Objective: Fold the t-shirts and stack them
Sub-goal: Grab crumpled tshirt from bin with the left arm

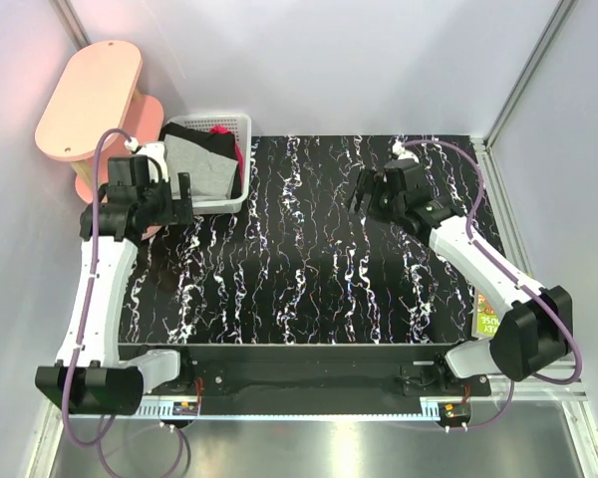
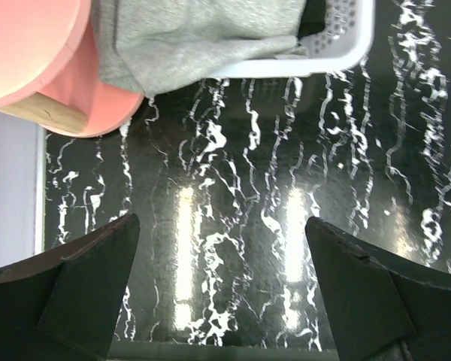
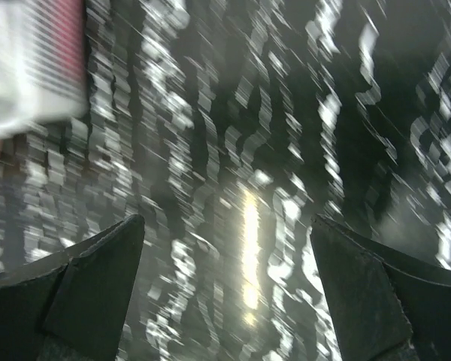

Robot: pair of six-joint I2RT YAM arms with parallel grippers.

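Cloth items: one grey shirt (image 1: 201,164), one black garment (image 1: 222,143), one magenta piece (image 1: 220,129). Fixtures: one white basket (image 1: 219,206), one pink stand (image 1: 90,95), one table (image 1: 309,284).

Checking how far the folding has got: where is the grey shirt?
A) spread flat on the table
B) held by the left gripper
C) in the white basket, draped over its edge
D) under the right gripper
C: the grey shirt lies in the white basket, its cloth hanging over the rim.
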